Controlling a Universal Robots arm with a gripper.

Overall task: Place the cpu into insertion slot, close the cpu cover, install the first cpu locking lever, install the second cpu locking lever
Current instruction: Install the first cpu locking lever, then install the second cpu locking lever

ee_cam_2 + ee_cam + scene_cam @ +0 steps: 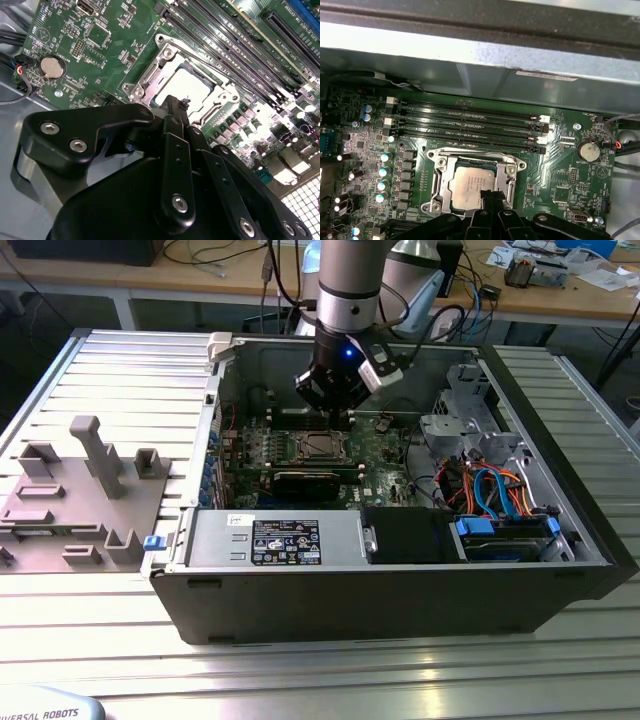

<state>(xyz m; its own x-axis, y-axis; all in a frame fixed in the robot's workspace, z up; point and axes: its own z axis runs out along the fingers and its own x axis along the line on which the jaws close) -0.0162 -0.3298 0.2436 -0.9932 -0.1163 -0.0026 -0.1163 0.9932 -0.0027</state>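
The cpu [471, 184] lies flat in the insertion slot [322, 446] on the green board, its silver top showing in both wrist views [186, 86]. The cpu cover [440, 175] lies down around the chip as a silvery frame, and the chip shows through its window. A thin metal lever rod [200, 57] runs along one side of the frame. My gripper [175, 104] hangs just above the socket's edge, shut, with nothing between its black fingers [487, 200]. In the exterior view the gripper [338, 410] sits over the board inside the open computer case.
Long black memory slots [470, 125] run beside the socket, and a coin battery [590, 150] sits on the board. The case walls [215, 440] enclose the board. A drive cage with coloured cables [490, 490] is at the exterior view's right, a grey fixture tray [80, 490] at its left.
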